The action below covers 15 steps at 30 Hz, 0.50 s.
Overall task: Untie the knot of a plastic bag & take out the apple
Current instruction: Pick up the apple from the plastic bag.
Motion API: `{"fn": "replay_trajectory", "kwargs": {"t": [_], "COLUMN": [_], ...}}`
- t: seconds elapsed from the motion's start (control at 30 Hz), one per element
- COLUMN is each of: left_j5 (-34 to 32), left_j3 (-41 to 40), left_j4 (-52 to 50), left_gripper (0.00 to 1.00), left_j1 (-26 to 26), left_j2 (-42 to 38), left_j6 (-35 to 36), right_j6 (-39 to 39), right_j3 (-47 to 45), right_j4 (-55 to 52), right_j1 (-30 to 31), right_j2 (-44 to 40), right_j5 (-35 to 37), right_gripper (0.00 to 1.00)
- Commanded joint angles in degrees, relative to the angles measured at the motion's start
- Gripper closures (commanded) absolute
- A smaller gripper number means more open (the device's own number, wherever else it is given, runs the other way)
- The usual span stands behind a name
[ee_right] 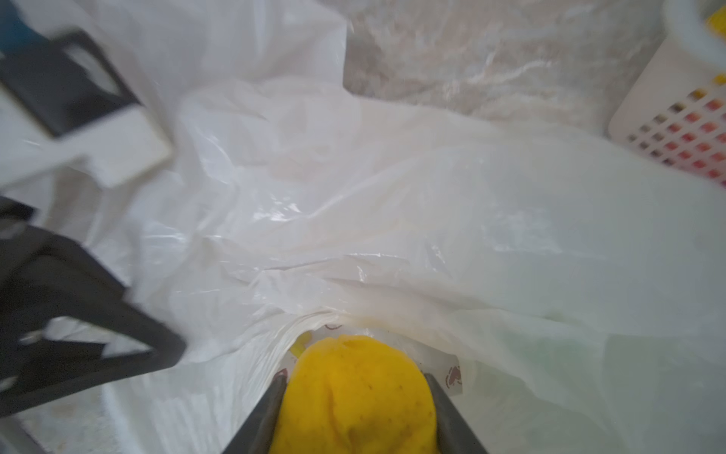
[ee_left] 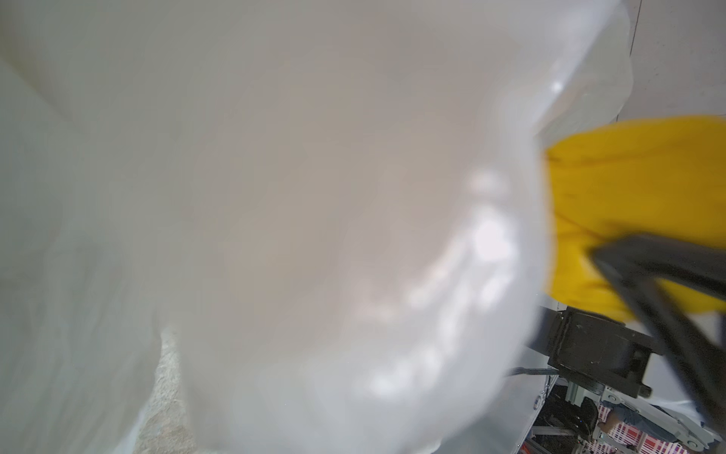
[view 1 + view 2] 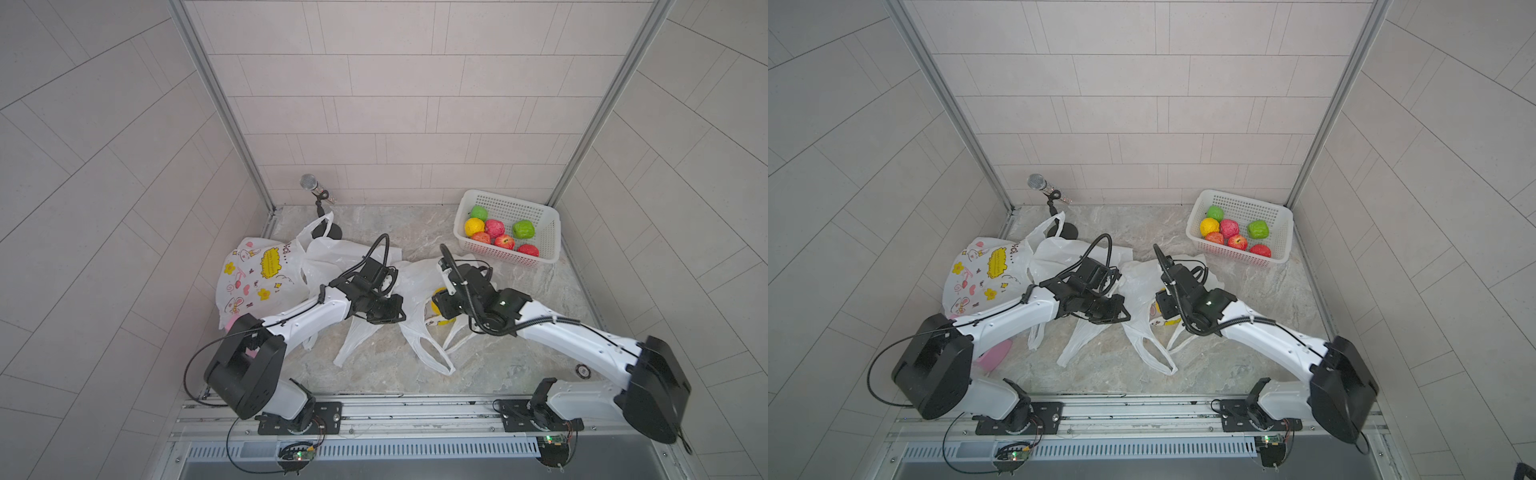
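Observation:
A thin white plastic bag [image 3: 415, 282] lies on the marble table between the two arms, its mouth loose and its handles [image 3: 432, 353] spread toward the front. No knot shows. My right gripper [image 1: 355, 377] is inside the mouth, shut on a yellow apple [image 1: 353, 397], with a dark finger against each side. In both top views only a sliver of the apple [image 3: 437, 306] [image 3: 1160, 309] shows under that gripper. My left gripper [image 3: 384, 313] is shut at the bag's left edge. Bag film [image 2: 275, 196] covers its wrist view and hides its jaws; the apple [image 2: 628, 188] shows beside the film.
A white basket [image 3: 548, 232] with several coloured fruits stands at the back right. A microphone [image 3: 309, 183] on a stand is at the back left. A printed bag [image 3: 257, 274] and another white bag [image 3: 340, 253] lie to the left, with a pink object [image 3: 994, 357] under the left arm.

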Motion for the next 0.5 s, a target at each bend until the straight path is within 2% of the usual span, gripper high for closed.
{"fn": "replay_trajectory", "kwargs": {"t": [0.0,0.1,0.17,0.27,0.47], "left_j5": [-3.8,-6.5,-8.3,-11.4,-16.2], "left_j3": [1.1,1.4,2.9,5.9,9.4], "left_j4": [2.9,4.8,3.5,0.8,0.9], "left_gripper": [1.0,1.0,1.0,1.0,1.0], "left_j1": [0.0,0.0,0.0,-0.2,-0.3], "left_j2": [0.8,1.9,3.3,5.9,5.9], "left_j6": [-1.3,-3.2,-3.0,-2.3,-4.0], "right_j6": [-0.9,1.3,1.9,1.7,2.2], "right_j3": [-3.3,-3.9,-1.9,0.8,3.4], "right_j4": [2.7,5.7,3.9,-0.8,-10.4], "right_j1": [-1.6,-3.2,-3.8,-5.4,-20.8], "right_j2": [-7.1,-9.8,-10.7,-14.4,-17.9], "right_j5": [-3.6,-6.8,-8.4,-4.6,-9.6], "right_gripper": [0.56,0.62,0.64,0.69,0.84]}}
